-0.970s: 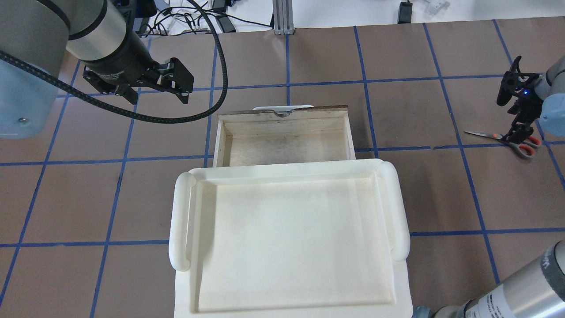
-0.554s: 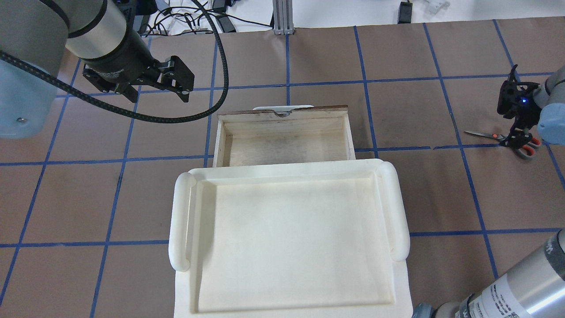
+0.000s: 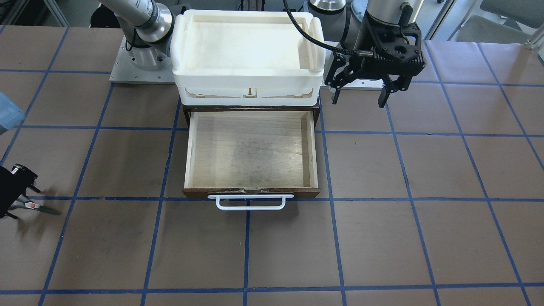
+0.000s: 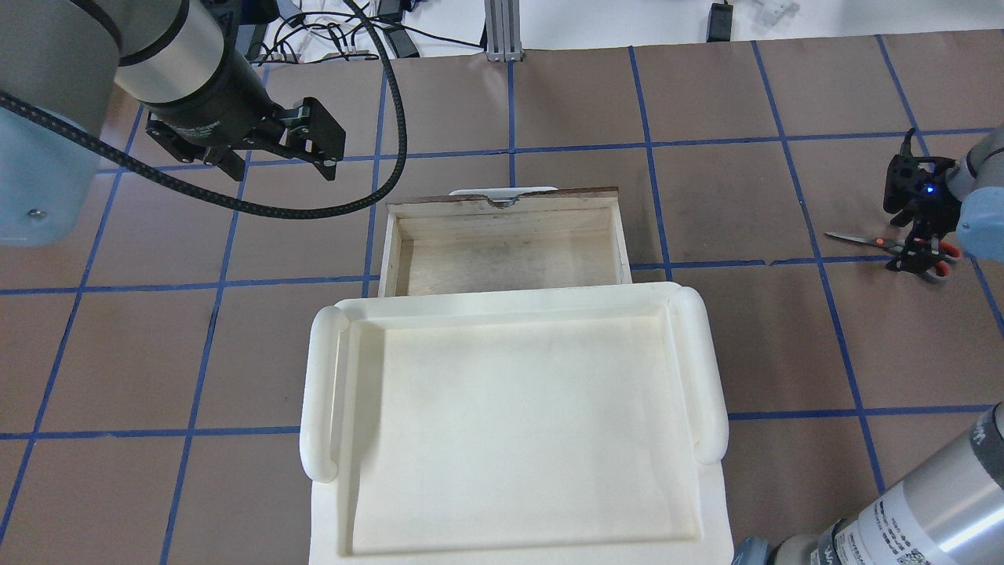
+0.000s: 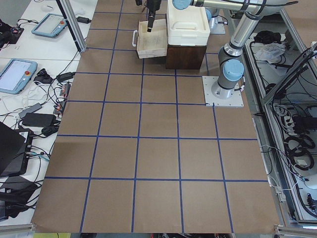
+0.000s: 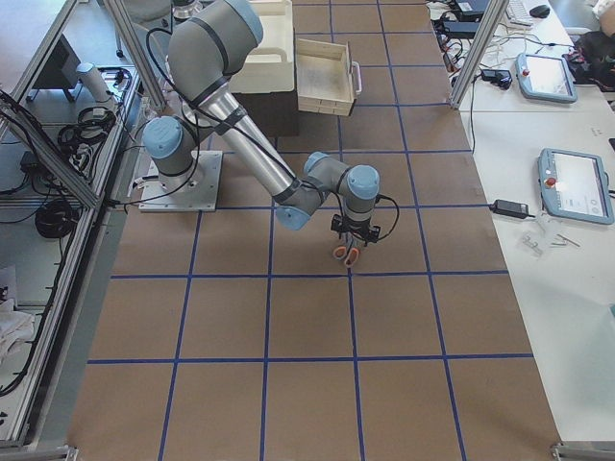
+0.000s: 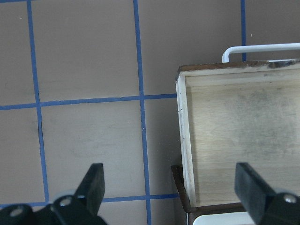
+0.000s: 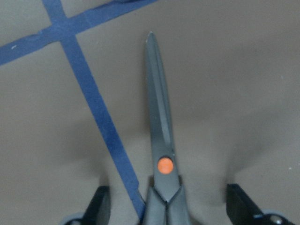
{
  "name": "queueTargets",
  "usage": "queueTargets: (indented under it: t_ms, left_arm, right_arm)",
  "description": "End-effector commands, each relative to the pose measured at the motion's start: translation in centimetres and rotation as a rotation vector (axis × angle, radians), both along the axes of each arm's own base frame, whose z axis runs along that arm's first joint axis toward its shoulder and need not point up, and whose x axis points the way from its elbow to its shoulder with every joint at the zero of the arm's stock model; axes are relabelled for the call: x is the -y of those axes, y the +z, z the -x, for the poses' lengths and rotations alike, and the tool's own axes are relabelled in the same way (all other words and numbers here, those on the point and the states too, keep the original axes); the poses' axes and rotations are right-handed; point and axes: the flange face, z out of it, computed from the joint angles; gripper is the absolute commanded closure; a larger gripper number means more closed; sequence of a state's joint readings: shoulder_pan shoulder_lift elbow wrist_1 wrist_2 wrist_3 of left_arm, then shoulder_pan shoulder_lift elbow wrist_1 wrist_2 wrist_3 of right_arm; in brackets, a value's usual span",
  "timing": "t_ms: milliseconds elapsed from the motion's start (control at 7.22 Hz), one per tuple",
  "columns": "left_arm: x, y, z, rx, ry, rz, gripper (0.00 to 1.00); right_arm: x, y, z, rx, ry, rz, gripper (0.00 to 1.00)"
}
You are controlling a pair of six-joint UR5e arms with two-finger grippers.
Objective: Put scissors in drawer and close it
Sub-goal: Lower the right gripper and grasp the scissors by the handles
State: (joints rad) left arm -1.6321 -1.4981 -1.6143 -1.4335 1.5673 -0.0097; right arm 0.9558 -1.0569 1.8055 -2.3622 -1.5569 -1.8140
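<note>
two arms work at one brown table [image 4: 784,353] ruled into squares by blue tape. the biggest thing on it is a white plastic tray [image 4: 710,369], which sits on top of a dark brown cabinet [image 5: 185,57]. out of the cabinet's front, on the side away from the robot, the drawer [image 3: 253,148] is pulled far open. its light-wood floor is bare and its white bar handle [image 3: 250,208] faces the operators' side. the left gripper [image 4: 282,161] hangs above the table just off the drawer's corner on the robot's left. its fingers are spread wide and have hold of nothing; the wrist view looks down between them onto tape lines and the drawer's side wall. the right gripper [image 4: 914,263] is far out on the robot's right, down low at the table. its fingers are also wide apart, one on each side of the scissors [image 8: 161,154] near the handles, with a clear gap on both sides, so nothing is gripped. the scissors lie flat on the table, well apart from the drawer, blades closed and pointing back toward the table's middle. a small orange pivot [image 8: 164,165] shows where the blades cross.
</note>
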Motion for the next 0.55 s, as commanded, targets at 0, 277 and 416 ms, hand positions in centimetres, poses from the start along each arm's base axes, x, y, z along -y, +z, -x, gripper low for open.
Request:
queueTargets:
  t_ms: [0,277,416]
  left_arm:
    - [0.19,-0.47,-0.02,0.003,0.005,-0.005,0.00]
    - [0.44,-0.41,0.01,0.001,0.003,0.010,0.00]
    - [0.20,0.05,-0.03,0.004,-0.001,0.021,0.00]
  right_arm:
    - [-0.04,0.27,0.06,-0.008,0.011,0.000,0.62]
    - [-0.04,0.29,0.08,-0.011,0.023,0.000,0.93]
    - [0.06,0.54,0.17,-0.020,0.037,0.009,1.00]
